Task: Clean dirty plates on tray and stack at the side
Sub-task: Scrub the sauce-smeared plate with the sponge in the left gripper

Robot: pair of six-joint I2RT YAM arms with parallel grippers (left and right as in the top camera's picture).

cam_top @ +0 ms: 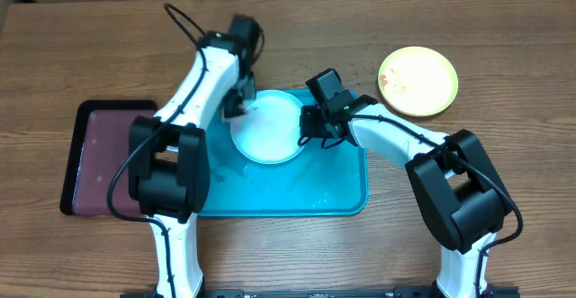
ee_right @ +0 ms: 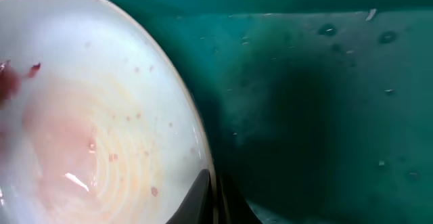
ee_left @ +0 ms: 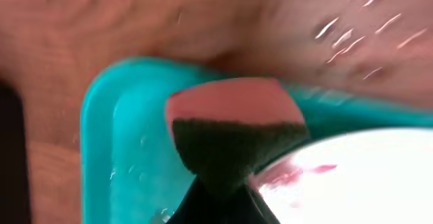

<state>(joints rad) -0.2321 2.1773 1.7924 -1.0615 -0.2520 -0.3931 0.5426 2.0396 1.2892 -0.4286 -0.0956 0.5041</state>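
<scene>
white with a pink film and reddish smears, the plate lies at the turquoise tray's far edge. the right gripper pinches its right rim; the left gripper, clamped on a pink-green sponge, is at its left rim. a lime-rimmed plate sits beyond the tray's far right corner.

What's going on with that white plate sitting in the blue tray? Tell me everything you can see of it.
The white plate is round, shallow and glossy, like glazed ceramic or hard plastic. Its centre carries a faint pink film, small specks and a red smear near one edge. It sits in the far half of the turquoise tray. The right gripper pinches its rim; a pink-and-green sponge, held by the left gripper, meets the opposite rim.
</scene>
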